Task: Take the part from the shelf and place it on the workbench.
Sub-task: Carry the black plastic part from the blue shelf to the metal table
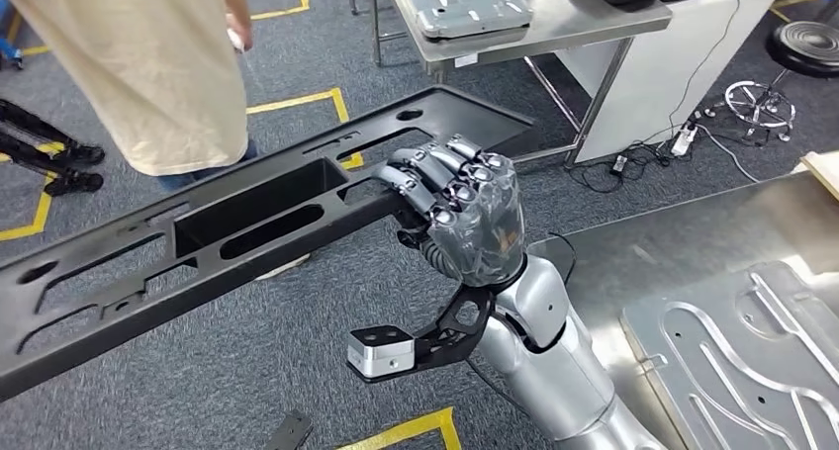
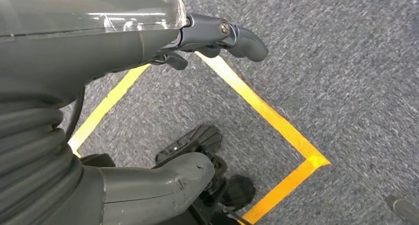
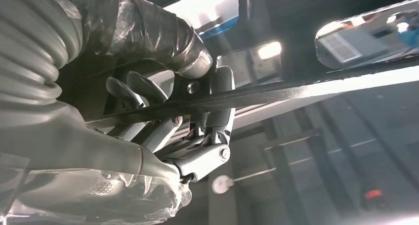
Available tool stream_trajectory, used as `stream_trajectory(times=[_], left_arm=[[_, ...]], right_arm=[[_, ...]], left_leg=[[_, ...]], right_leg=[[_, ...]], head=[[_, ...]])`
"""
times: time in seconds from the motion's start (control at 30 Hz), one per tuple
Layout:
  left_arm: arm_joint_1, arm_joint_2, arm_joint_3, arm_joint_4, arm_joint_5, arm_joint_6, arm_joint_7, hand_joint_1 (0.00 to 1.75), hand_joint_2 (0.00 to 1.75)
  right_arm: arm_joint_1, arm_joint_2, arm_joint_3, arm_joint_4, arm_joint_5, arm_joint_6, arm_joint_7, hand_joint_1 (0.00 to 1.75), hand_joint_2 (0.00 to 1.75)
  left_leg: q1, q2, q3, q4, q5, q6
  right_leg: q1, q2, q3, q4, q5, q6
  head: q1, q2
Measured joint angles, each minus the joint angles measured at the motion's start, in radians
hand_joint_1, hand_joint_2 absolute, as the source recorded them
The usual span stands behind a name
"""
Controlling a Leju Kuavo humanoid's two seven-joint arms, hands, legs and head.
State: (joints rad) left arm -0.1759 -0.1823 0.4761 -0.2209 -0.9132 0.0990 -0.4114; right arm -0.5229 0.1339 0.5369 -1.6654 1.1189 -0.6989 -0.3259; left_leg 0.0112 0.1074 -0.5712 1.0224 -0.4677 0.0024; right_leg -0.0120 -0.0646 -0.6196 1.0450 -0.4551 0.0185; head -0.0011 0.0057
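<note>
part in hand, workbench yet to reach

the carrying step looks to be the one in hand: the long flat black plastic panel with slotted cut-outs and a deep rectangular well (image 1: 228, 223) is up in the air over the grey carpet with yellow tape lines (image 1: 247, 361), not on any shelf and not yet set down. the robot's right hand (image 1: 460, 208) grips it, dark fingers (image 1: 435, 173) curled over the panel's near edge towards its far end; the right wrist view shows the fingers hooked over a thin rim of the part with the thumb below. the panel runs slantwise from lower left, past the hand, up to its far end near the legs of a steel table (image 1: 554, 25).

the left hand (image 2: 217, 37) hangs over the floor holding nothing, fingers loosely bent; i can't tell whether they are spread or closed.

the brushed metal workbench surface (image 1: 693, 232) lies to the right of the arm, bearing a pressed silver metal sheet (image 1: 752, 351). a person in a beige shirt (image 1: 148, 64) stands just beyond the panel's left half.

next, i'd judge, the long part must swing right and come down flat on bare bench. held from one point, it may tip or clip the person.
</note>
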Motion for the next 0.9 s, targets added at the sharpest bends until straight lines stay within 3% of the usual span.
stream_trajectory(times=[0.07, 0.13, 0.2, 0.23, 0.27, 0.3, 0.37, 0.43, 0.5, 0.57, 0.6, 0.67, 0.73, 0.8, 0.83, 0.9], left_arm=[[-0.003, 0.0, 0.0, 0.0, 0.0, 0.0, 0.0, 0.0, 1.75], [-0.004, 0.0, 0.0, 0.0, -0.001, 0.0, -0.001, 0.0, 1.75], [-0.001, 0.0, 0.0, 0.0, -0.001, 0.0, -0.001, 0.0, 1.75], [0.001, 0.0, 0.0, 0.0, 0.0, 0.0, -0.001, 0.0, 1.75], [0.003, 0.0, 0.0, 0.0, 0.0, 0.001, -0.001, 0.0, 1.75], [0.004, 0.0, 0.0, 0.0, 0.001, 0.001, -0.001, 0.0, 1.75], [0.003, 0.001, 0.0, 0.0, 0.003, 0.002, -0.001, 0.0, 1.75], [0.001, 0.004, 0.0, 0.0, 0.004, 0.003, -0.001, 0.0, 1.75], [0.0, 0.006, 0.0, 0.0, 0.005, 0.002, -0.002, 0.0, 1.75], [-0.001, 0.007, 0.0, 0.0, 0.006, 0.002, -0.002, 0.0, 1.75], [-0.002, 0.007, 0.0, 0.0, 0.006, 0.002, -0.002, 0.0, 1.75], [-0.004, 0.006, 0.0, 0.0, 0.007, 0.002, -0.003, 0.0, 1.75], [-0.002, 0.006, 0.0, 0.0, 0.007, 0.001, -0.004, 0.0, 1.75], [0.002, 0.007, 0.001, 0.0, 0.007, 0.001, -0.004, 0.0, 1.75], [0.002, 0.008, 0.001, 0.0, 0.007, 0.001, -0.004, 0.0, 1.75], [0.0, 0.008, 0.001, 0.0, 0.007, 0.002, -0.006, 0.0, 1.75]], right_arm=[[0.0, 0.0, -0.001, -0.002, 0.0, 0.0, 0.0, 1.75, 1.75], [-0.001, 0.0, -0.002, -0.004, 0.0, 0.0, 0.0, 1.75, 1.75], [-0.002, 0.001, -0.002, -0.005, 0.0, 0.0, -0.001, 1.75, 1.75], [-0.001, 0.002, -0.002, -0.005, 0.001, 0.0, -0.002, 1.75, 1.75], [0.001, 0.002, -0.002, -0.005, 0.002, 0.0, -0.003, 1.75, 1.75], [0.003, 0.002, -0.002, -0.005, 0.004, 0.0, -0.005, 1.75, 1.75], [0.007, 0.002, -0.005, -0.006, 0.01, 0.0, -0.007, 1.75, 1.75], [0.009, 0.002, -0.013, -0.008, 0.016, 0.0, -0.009, 1.75, 1.75], [0.012, 0.003, -0.022, -0.011, 0.018, 0.0, -0.013, 1.75, 1.75], [0.015, 0.004, -0.028, -0.014, 0.018, 0.0, -0.017, 1.75, 1.75], [0.016, 0.004, -0.031, -0.015, 0.018, 0.0, -0.018, 1.75, 1.75], [0.018, 0.004, -0.037, -0.019, 0.018, 0.0, -0.02, 1.75, 1.75], [0.019, 0.003, -0.04, -0.021, 0.018, 0.0, -0.02, 1.75, 1.75], [0.023, 0.002, -0.042, -0.022, 0.018, 0.0, -0.02, 1.75, 1.75], [0.025, 0.002, -0.045, -0.021, 0.019, 0.0, -0.021, 1.75, 1.75], [0.027, 0.001, -0.052, -0.022, 0.019, 0.0, -0.02, 1.75, 1.75]], left_leg=[[0.003, 0.008, 0.004, 0.002, -0.006, -0.011], [0.009, -0.032, -0.01, 0.043, -0.041, -0.02], [0.012, -0.083, -0.06, 0.157, -0.105, -0.023], [0.012, -0.092, -0.089, 0.221, -0.131, -0.023], [0.011, -0.097, -0.11, 0.264, -0.14, -0.022], [0.011, -0.098, -0.118, 0.275, -0.13, -0.02], [0.011, -0.106, -0.083, 0.189, -0.063, -0.011], [0.012, -0.148, -0.034, 0.073, -0.011, -0.001], [0.01, -0.184, -0.013, 0.024, -0.006, 0.003], [0.009, -0.176, -0.009, 0.012, -0.002, 0.007], [0.01, -0.164, -0.007, 0.005, 0.003, 0.012], [0.013, -0.138, -0.001, -0.012, 0.013, 0.025], [0.01, -0.11, 0.001, -0.017, 0.016, 0.033], [0.008, -0.08, -0.002, -0.015, 0.015, 0.035], [0.008, -0.066, -0.003, -0.014, 0.014, 0.034], [0.007, -0.043, -0.003, -0.009, 0.01, 0.031]], right_leg=[[-0.002, 0.024, -0.004, -0.001, 0.003, -0.014], [-0.006, 0.045, -0.004, -0.005, 0.008, -0.027], [-0.007, 0.067, -0.005, -0.006, 0.012, -0.035], [-0.005, 0.08, -0.006, -0.005, 0.012, -0.037], [-0.004, 0.095, -0.006, -0.004, 0.013, -0.038], [-0.002, 0.109, -0.006, -0.003, 0.013, -0.038], [-0.001, 0.137, -0.006, 0.002, 0.013, -0.038], [-0.001, 0.162, -0.009, 0.005, 0.014, -0.034], [-0.007, 0.182, -0.018, 0.005, 0.019, -0.022], [-0.011, 0.204, -0.025, -0.001, 0.028, -0.006], [-0.011, 0.2, -0.026, -0.002, 0.028, 0.001], [-0.005, 0.149, -0.045, 0.036, 0.001, 0.01], [-0.004, 0.087, -0.095, 0.144, -0.06, 0.013], [-0.005, 0.07, -0.136, 0.232, -0.091, 0.015], [-0.005, 0.067, -0.132, 0.231, -0.082, 0.015], [-0.001, 0.042, -0.071, 0.131, -0.028, 0.008]], head=[[0.0, 0.0], [0.0, 0.0], [0.0, 0.0], [-0.001, 0.0], [-0.001, 0.0], [-0.001, 0.0], [-0.001, 0.0], [0.0, 0.0], [0.0, 0.0], [0.0, 0.0], [0.0, 0.0], [0.004, 0.0], [0.007, 0.0], [0.007, 0.0], [0.007, 0.0], [0.007, 0.0]])
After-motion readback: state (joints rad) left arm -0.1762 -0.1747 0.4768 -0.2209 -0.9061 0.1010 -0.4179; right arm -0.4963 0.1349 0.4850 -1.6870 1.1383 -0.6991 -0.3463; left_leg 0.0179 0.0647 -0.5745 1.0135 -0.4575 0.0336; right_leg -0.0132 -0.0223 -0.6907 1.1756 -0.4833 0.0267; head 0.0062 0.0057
